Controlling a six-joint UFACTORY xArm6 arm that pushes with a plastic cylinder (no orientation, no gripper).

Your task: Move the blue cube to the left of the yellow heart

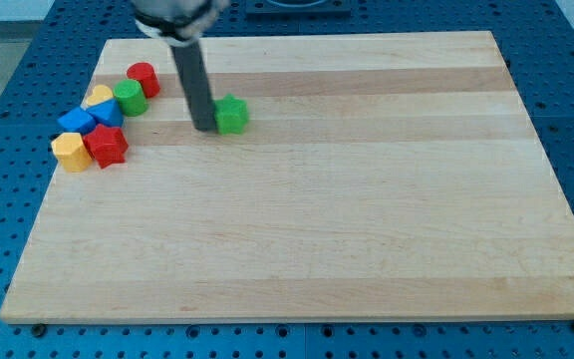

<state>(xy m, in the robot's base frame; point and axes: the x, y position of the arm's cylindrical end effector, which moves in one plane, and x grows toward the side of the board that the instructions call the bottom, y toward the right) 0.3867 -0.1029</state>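
Dark rod upright, my tip touching the left side of the green wooden star-shaped block. No fingers on the rod.

At the left of the wooden bench:
- Two blue: blue cube, just left of the yellow heart, and another.
- Two red.
- Two yellow, with the hexagonal.
- Green cylinder.

the surface is pale wood with faint lengthwise grain stripes, on a blue perforated base. my tip is dark grey. blocks: two green, two red, two blue, two yellow.
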